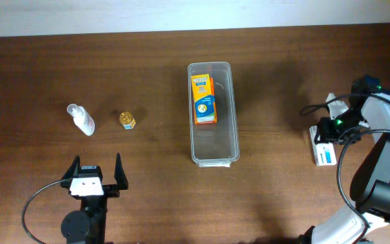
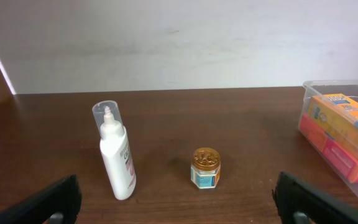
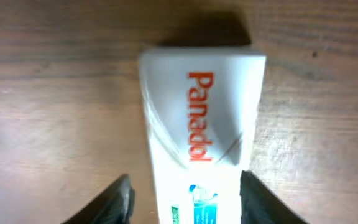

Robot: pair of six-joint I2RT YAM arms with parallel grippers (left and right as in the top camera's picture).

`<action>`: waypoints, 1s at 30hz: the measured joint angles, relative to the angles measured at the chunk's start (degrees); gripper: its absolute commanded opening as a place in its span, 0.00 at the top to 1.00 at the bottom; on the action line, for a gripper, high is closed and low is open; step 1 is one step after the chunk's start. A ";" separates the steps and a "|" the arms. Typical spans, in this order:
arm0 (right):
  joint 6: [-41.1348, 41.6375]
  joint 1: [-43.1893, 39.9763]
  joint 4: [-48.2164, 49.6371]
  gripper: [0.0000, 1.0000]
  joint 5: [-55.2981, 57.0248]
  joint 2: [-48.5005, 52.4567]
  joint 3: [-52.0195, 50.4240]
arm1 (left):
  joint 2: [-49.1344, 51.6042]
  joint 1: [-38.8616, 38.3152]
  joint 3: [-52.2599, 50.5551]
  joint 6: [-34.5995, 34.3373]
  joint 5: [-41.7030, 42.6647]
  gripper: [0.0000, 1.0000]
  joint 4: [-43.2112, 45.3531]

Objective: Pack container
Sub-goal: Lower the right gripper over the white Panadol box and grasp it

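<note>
Right pincer [image 3: 187,198] well apart from container [image 1: 215,144]

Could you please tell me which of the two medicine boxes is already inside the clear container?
The orange box, lying in the container's far half; the white Panadol box sits outside it on the table.

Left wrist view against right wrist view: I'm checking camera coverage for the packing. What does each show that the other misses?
Only the left wrist view: a white bottle, a gold-lidded jar, the clear container with an orange box inside, and the left gripper, wide open.
Only the right wrist view: a white Panadol box lying flat, the right gripper straddling it, not clamped.
Both: the brown wooden table.
</note>
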 measured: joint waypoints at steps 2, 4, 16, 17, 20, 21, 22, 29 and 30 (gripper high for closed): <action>0.15 0.00 -0.83 0.52 -0.85 0.00 1.53 | 0.00 0.00 0.00 0.00 0.00 0.01 0.00; 0.37 0.00 -0.87 0.51 -1.25 0.00 2.23 | 0.00 0.00 0.00 0.00 0.00 0.01 0.00; 0.94 0.00 0.15 0.35 3.04 0.04 2.23 | 0.00 0.00 0.00 0.00 0.00 0.01 0.00; 0.92 0.00 0.37 0.35 3.45 0.04 2.23 | 0.00 0.00 0.00 0.00 0.00 0.01 0.00; 0.98 0.00 1.07 0.35 4.68 0.04 2.14 | 0.00 0.00 0.00 0.00 0.00 0.01 0.00; 0.96 0.00 1.29 0.35 4.87 0.04 2.08 | 0.00 0.00 0.00 0.00 0.00 0.01 0.00; 0.96 0.00 1.62 0.35 5.11 0.04 1.90 | 0.00 0.00 0.00 0.00 0.00 0.01 0.00; 1.01 0.00 3.21 0.35 5.25 0.07 -1.05 | 0.00 0.00 0.00 0.00 0.00 0.01 -0.02; 1.01 0.00 3.26 0.35 5.25 0.07 -1.16 | 0.00 0.00 0.00 0.00 0.00 0.01 0.00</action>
